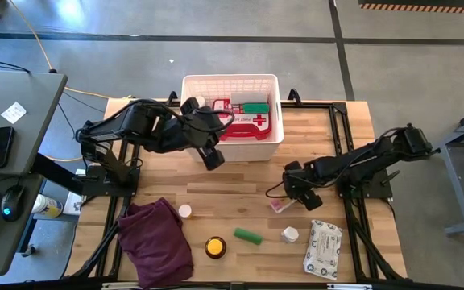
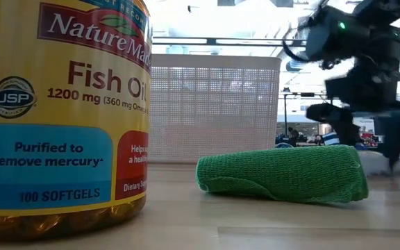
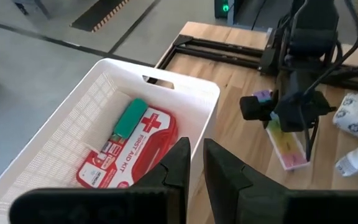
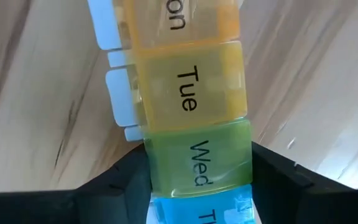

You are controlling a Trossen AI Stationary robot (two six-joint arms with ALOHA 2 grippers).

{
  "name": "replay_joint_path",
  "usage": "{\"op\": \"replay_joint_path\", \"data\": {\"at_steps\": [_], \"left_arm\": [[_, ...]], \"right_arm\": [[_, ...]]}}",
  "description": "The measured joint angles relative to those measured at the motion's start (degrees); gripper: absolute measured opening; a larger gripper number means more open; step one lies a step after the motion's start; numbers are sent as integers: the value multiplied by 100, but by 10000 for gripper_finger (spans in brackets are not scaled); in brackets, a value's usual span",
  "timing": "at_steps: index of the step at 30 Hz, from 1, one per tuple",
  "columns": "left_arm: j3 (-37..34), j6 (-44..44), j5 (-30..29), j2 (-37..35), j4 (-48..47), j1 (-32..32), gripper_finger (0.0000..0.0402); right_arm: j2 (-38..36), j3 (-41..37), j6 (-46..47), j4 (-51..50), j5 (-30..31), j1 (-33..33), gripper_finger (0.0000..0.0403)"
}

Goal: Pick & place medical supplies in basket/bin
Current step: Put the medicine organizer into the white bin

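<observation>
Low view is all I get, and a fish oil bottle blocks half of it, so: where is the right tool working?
Observer: The right tool is down at the rainbow pill organiser on the table, lined up with its green Wed compartment.
Operator: Anything in the basket yet?
Observer: Yes. The red first-aid case lies in the basket, with a green roll on top.
Operator: And the left tool?
Observer: The left tool hangs by the basket's table-side wall, holding nothing.
</observation>
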Motion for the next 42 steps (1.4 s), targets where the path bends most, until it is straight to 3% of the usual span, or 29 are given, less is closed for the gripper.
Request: {"op": "replay_joint_path", "data": {"at_steps": [9, 19, 25, 28, 31, 37, 42], "left_arm": [[0, 200, -234, 0, -126, 2, 81], [2, 559, -1028, -315, 468, 7, 81], [4, 1155, -1355, -582, 1048, 7, 81], [0, 1349, -1502, -647, 1270, 7, 81], [-2, 1594, -1588, -694, 1399, 7, 81], [0, 2097, -1891, -763, 1645, 7, 81], [-4, 2305, -2050, -849, 1867, 45, 81]], "right_arm": [[-4, 884, 1150, -18, -106, 0, 214], [-7, 3323, 1958, -217, -443, 0, 204], [-7, 4688, 1685, -207, 427, -124, 208], [24, 5139, 1260, -104, 1065, -381, 205], [159, 5470, 1025, -62, 1286, -773, 206], [645, 5909, 849, 2, 1223, -1608, 207], [1176, 5990, 931, -5, 741, -2161, 207]]}}
